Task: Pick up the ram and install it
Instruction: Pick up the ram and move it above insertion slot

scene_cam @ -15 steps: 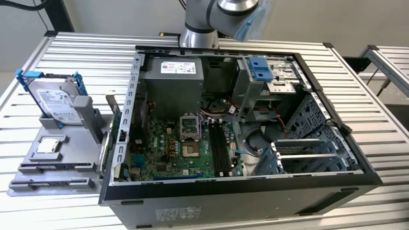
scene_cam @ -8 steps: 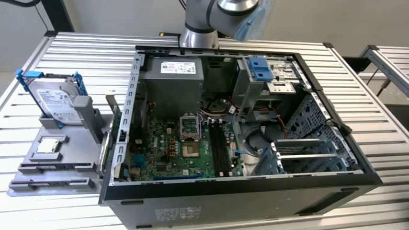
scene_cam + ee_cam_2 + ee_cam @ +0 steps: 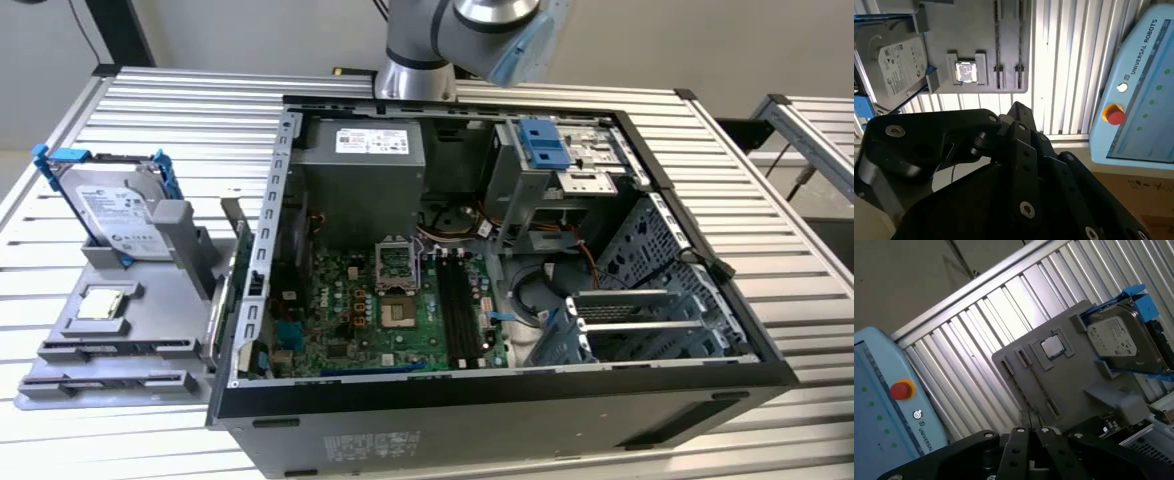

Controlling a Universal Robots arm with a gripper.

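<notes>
Claw (image 3: 1017, 110) clenched, nothing seen in grip; well apart from grey tray (image 3: 1074, 377) on bench (image 3: 160, 100) beside open computer case (image 3: 507, 400). Place of ram cannot be told: tray slots (image 3: 997, 45) and board sockets (image 3: 463, 310) alike show dark lines. Judged: pick not yet begun, or install done; grasp would demand claw squared across card's thin edge.

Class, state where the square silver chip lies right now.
Exterior view's left: the square silver chip sits on the grey tray beside the computer case, next to the blue-framed hard drive.
</notes>
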